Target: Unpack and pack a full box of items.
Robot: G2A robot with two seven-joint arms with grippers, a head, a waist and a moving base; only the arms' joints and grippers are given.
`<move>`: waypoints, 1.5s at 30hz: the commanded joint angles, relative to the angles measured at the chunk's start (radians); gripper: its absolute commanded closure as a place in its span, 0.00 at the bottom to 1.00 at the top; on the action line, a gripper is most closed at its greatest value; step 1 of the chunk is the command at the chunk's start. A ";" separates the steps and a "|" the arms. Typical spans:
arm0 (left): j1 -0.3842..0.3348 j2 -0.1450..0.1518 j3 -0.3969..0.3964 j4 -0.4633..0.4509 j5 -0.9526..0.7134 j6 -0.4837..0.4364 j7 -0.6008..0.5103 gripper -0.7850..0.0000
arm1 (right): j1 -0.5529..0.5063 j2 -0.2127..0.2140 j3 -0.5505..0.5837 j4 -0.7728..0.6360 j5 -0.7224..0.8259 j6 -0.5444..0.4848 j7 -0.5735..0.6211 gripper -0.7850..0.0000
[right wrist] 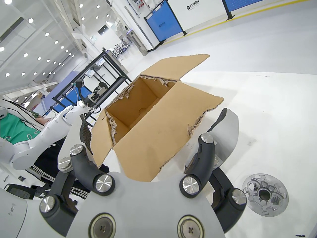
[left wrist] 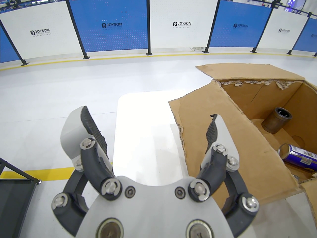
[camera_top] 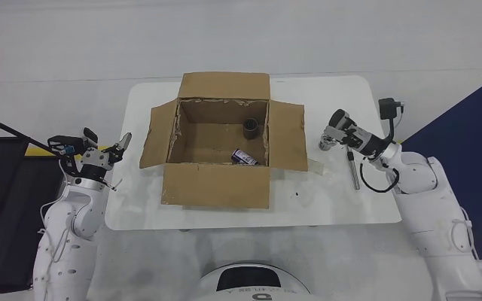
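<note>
Left tool and right tool gape empty, flanking box (cylinder, can inside); disc nearby.

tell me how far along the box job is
Done: the box is open, and a metal disc and a dark rod lie on the table beside it. In hand: nothing; the left gripper and right gripper are open and empty, either side of the box. Left: a dark cylinder and a blue can sit inside, so it looks mid-job; unpacking or packing, I cannot tell.
</note>
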 commanded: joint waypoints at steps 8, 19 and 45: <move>0.000 0.000 0.000 0.000 0.000 0.000 0.000 0.00 | 0.000 0.000 0.000 0.000 0.000 0.000 0.000 0.00; 0.000 0.000 0.000 0.000 0.000 0.000 0.000 0.00 | 0.086 0.002 -0.079 -0.332 -0.235 0.249 0.178 0.00; 0.000 0.000 0.000 0.000 0.000 0.000 0.000 0.00 | 0.790 -0.354 -1.029 0.132 -0.636 1.032 0.335 0.00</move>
